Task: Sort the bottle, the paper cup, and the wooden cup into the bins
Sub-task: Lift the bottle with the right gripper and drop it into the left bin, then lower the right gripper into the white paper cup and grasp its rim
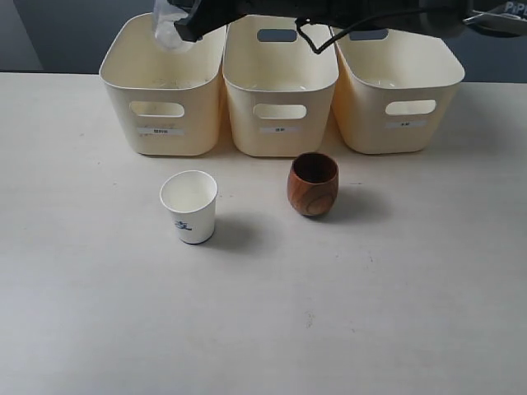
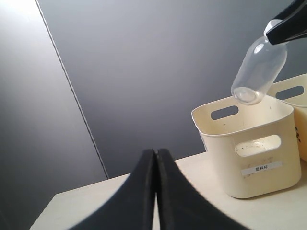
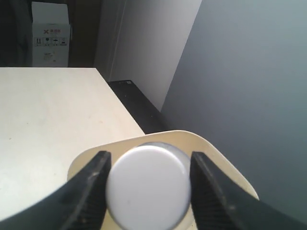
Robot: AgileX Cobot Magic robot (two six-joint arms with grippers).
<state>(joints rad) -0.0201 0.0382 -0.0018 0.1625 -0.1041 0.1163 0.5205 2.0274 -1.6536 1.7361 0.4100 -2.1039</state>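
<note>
The clear bottle (image 1: 167, 31) hangs over the left cream bin (image 1: 163, 92), gripped at its white cap (image 3: 147, 188) by my right gripper (image 3: 149, 156), whose arm reaches across from the right along the back. In the left wrist view the bottle (image 2: 259, 72) tilts in the air above that bin (image 2: 249, 165). On the table in front of the bins stand the white paper cup (image 1: 189, 206) and, to its right, the brown wooden cup (image 1: 313, 183), both upright. My left gripper (image 2: 156, 154) is shut and holds nothing, away to the side of the left bin.
The middle bin (image 1: 280, 90) and the right bin (image 1: 403, 86) stand in a row with the left one at the table's back. Behind them is a dark grey wall (image 2: 158, 72). A cable (image 1: 317, 39) hangs from the right arm over the middle bin.
</note>
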